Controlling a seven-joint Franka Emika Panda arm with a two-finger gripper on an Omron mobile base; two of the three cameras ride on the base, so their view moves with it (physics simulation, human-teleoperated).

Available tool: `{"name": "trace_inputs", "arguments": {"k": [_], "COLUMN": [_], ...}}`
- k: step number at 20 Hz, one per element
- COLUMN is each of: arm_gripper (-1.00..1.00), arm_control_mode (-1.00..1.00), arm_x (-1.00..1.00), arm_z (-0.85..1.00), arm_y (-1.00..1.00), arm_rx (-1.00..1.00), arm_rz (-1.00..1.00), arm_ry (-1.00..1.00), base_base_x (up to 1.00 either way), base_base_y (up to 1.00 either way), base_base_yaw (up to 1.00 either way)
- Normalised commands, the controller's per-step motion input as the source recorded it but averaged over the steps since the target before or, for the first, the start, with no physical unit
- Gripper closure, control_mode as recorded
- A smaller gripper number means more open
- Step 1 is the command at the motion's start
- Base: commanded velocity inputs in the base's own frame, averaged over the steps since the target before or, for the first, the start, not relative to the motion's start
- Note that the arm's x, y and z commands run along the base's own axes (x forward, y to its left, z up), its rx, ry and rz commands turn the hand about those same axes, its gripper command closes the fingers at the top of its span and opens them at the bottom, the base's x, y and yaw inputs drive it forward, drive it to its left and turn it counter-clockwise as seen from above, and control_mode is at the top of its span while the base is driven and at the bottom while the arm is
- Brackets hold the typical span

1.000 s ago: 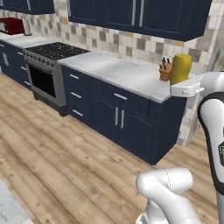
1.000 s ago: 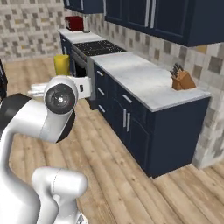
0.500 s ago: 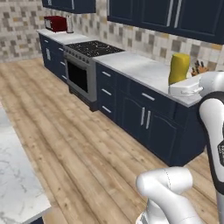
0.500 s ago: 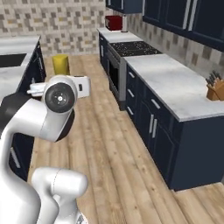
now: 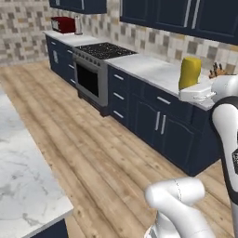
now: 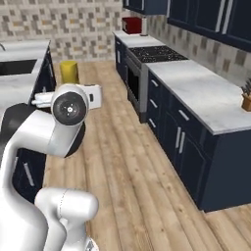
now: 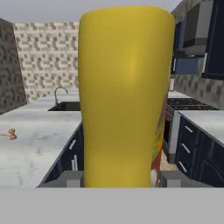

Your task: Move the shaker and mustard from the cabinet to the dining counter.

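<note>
Now the robot has turned, and the marble bench (image 7: pixel 39 144) has come into sight. Its tool (image 7: pixel 120 178) pinches the mustard (image 7: pixel 124 96), which stands straight up, long side up and down.

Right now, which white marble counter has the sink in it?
The dining counter, the long island with the black sink and curved faucet; the stove-side worktop has none.

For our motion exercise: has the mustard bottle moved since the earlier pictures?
Yes. The mustard, held in the jaws, has travelled with the turning base, away from the knife block towards the dining counter.
</note>
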Motion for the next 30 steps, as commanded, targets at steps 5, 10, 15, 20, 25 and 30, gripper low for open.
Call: {"name": "trace_inputs", "arguments": {"k": [5,10,15,20,25,30], "arm_gripper": [1.00,1.00,1.00,1.00,1.00,1.00], "arm_control_mode": [1.00,1.00,1.00,1.00,1.00,1.00], "arm_x": [0.00,0.00,0.00,0.00,0.00,0.00], "arm_z": [0.00,0.00,0.00,0.00,0.00,0.00], "arm_y": [0.00,0.00,0.00,0.00,0.00,0.00], "arm_rx": [0.00,0.00,0.00,0.00,0.00,0.00], "arm_rz": [0.00,0.00,0.00,0.00,0.00,0.00], "arm_ry": [0.00,0.00,0.00,0.00,0.00,0.00], "base_base_x": [-0.70,-0.35,-0.49,-0.24,0.09,0.01], "base_base_y": [0.94,0.96,0.57,0.21,0.05,0.05], "base_base_yaw": [-0.02,0.01,0.11,0.23,0.51,0.58]}}
